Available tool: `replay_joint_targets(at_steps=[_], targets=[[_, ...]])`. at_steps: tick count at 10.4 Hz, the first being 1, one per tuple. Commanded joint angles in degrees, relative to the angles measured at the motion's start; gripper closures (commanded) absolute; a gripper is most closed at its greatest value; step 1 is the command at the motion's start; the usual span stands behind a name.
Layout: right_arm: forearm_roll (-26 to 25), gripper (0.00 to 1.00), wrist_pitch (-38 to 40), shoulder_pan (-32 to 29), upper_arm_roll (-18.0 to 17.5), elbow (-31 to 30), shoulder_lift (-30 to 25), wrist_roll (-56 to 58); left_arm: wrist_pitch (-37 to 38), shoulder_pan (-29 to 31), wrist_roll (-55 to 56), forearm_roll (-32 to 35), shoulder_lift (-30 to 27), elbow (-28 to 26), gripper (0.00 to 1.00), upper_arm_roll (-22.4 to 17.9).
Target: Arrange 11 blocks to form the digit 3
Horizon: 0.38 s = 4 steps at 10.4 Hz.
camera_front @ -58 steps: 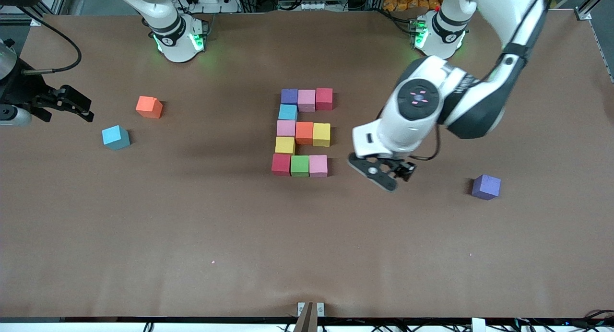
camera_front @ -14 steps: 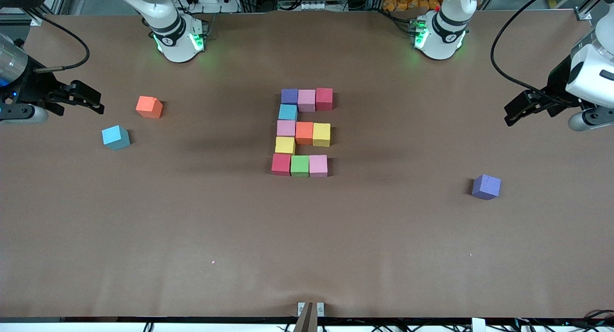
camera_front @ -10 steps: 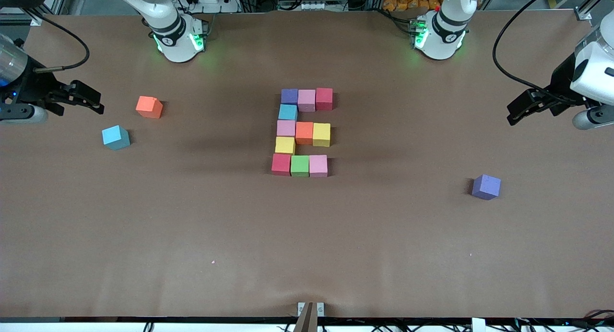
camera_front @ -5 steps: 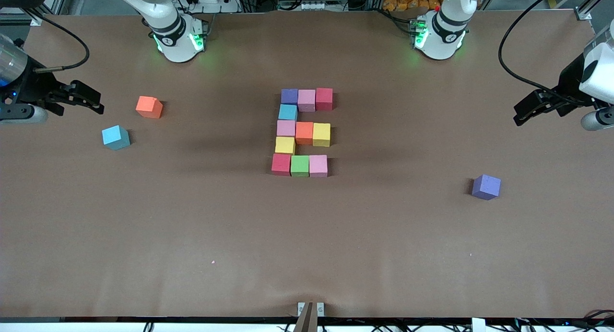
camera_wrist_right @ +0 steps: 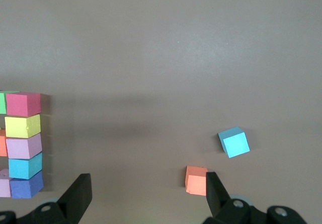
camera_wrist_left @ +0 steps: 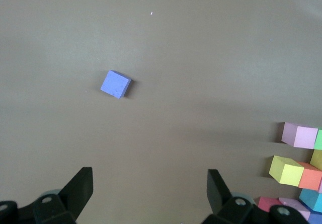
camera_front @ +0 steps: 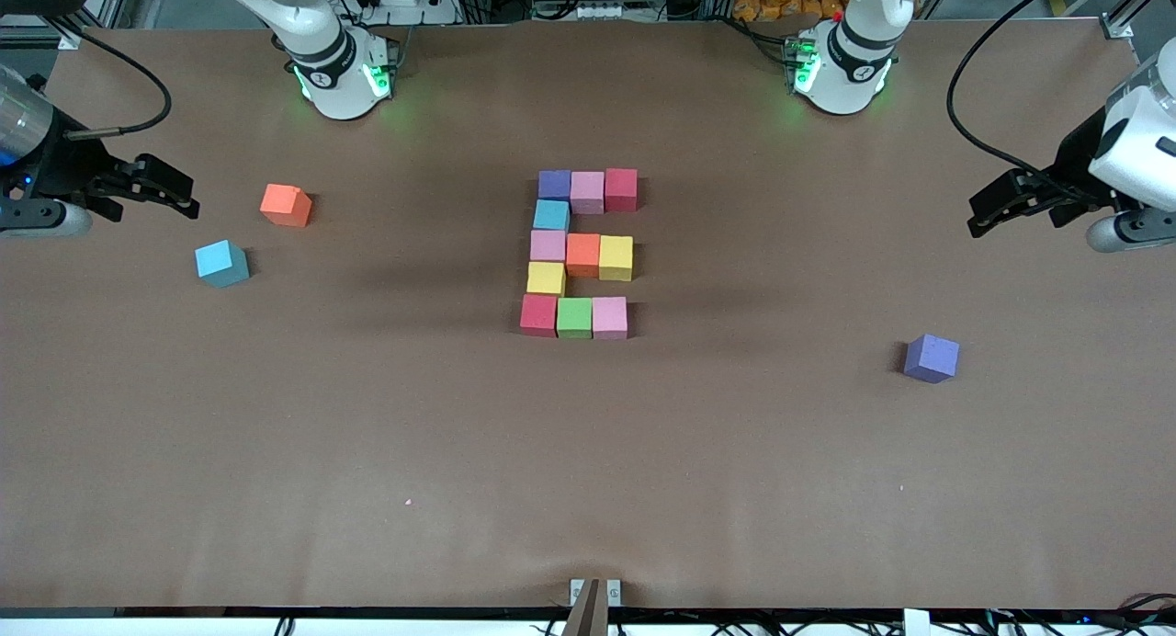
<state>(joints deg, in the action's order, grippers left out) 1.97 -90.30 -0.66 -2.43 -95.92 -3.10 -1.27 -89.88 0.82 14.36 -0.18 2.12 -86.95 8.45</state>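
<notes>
Several blocks lie packed together mid-table as the digit 3 (camera_front: pixel 582 254): three rows of three, joined by a single blue block (camera_front: pixel 551 215) and a single yellow block (camera_front: pixel 546 278) on the side toward the right arm's end. Part of the digit 3 (camera_wrist_right: pixel 22 148) shows in the right wrist view, and its edge blocks (camera_wrist_left: pixel 297 153) in the left wrist view. My left gripper (camera_front: pixel 976 219) (camera_wrist_left: pixel 150 178) hangs open and empty over bare table at the left arm's end. Over the right arm's end my right gripper (camera_front: pixel 186 198) (camera_wrist_right: pixel 147 181) is open and empty.
Three loose blocks lie apart from the digit. An orange block (camera_front: pixel 286 204) (camera_wrist_right: pixel 196 180) and a blue block (camera_front: pixel 221 263) (camera_wrist_right: pixel 234 142) are toward the right arm's end. A purple block (camera_front: pixel 931 357) (camera_wrist_left: pixel 115 84) sits toward the left arm's end, nearer the front camera.
The left arm pulled away from beside the digit to the table's end. In the last second its gripper drifted slightly outward, then back. The right arm shifted slightly inward, and all blocks stayed still.
</notes>
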Motion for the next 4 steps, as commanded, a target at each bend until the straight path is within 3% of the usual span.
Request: replay_joint_targets(at_steps=[1, 4], targets=[[0.6, 0.00, -0.1, 0.0, 0.1, -1.6, -1.7, -0.8, 0.7, -0.3, -2.1, -1.3, -0.3, -0.2, 0.00, 0.0], [0.6, 0.00, 0.7, 0.0, 0.2, -1.7, -1.7, -0.8, 0.7, -0.3, -2.1, -1.2, -0.3, -0.2, 0.00, 0.0]])
